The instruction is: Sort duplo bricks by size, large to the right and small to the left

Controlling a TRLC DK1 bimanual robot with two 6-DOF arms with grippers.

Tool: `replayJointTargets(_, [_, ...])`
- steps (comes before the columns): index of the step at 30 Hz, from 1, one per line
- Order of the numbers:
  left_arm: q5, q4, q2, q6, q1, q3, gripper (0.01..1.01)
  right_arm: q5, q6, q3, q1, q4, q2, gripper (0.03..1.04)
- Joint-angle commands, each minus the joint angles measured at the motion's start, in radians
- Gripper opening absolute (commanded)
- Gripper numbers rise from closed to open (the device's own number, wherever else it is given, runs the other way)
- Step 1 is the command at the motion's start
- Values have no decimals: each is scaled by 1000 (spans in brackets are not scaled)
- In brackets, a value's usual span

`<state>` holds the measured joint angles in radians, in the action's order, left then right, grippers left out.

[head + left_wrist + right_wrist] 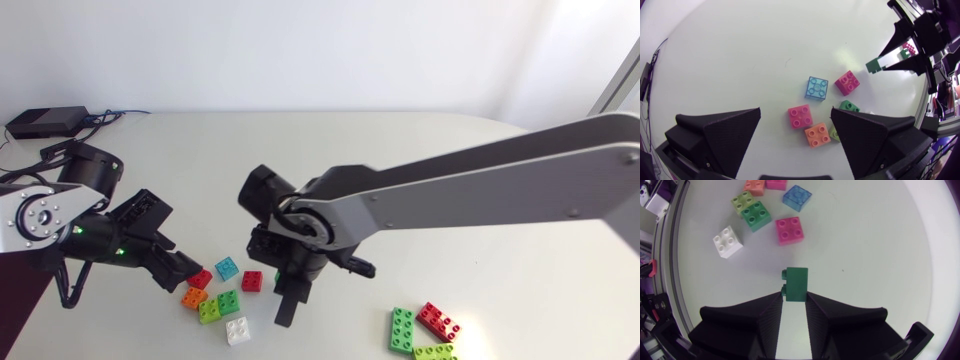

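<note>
My right gripper (794, 299) is shut on a dark green brick (796, 284), held by its end between the fingertips above the table; the left wrist view shows the same dark green brick (873, 65) off the surface. In the head view my right gripper (288, 305) points down beside a cluster of small bricks: red (200, 279), light blue (227, 268), pink (252, 281), orange (194, 297), lime (209, 311), green (229, 302) and white (238, 330). My left gripper (185, 268) stands open at the cluster's left, with a pink brick (800, 116) on the table below its fingers, untouched.
Three longer bricks lie at the front right: green (402, 330), red (438, 320) and lime (435, 352). A black box with cables (45, 122) sits at the table's far left corner.
</note>
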<state>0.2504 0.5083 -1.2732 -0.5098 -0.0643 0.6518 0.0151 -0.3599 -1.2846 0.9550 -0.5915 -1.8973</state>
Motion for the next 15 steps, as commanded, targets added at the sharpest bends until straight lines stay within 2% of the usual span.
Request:
replayJointTargets(1, [-2,-1,21,-39,41,-23,979,-15,-19,-56,36,-41,-69,136])
replayJointTargets(8, [30,1,21,-105,144,-26,979,-64,-34,-116,102,-102,-91,136])
replayJointTargets(15, [53,1,20,-128,170,-37,979,-106,-40,-93,156,-137,-77,136])
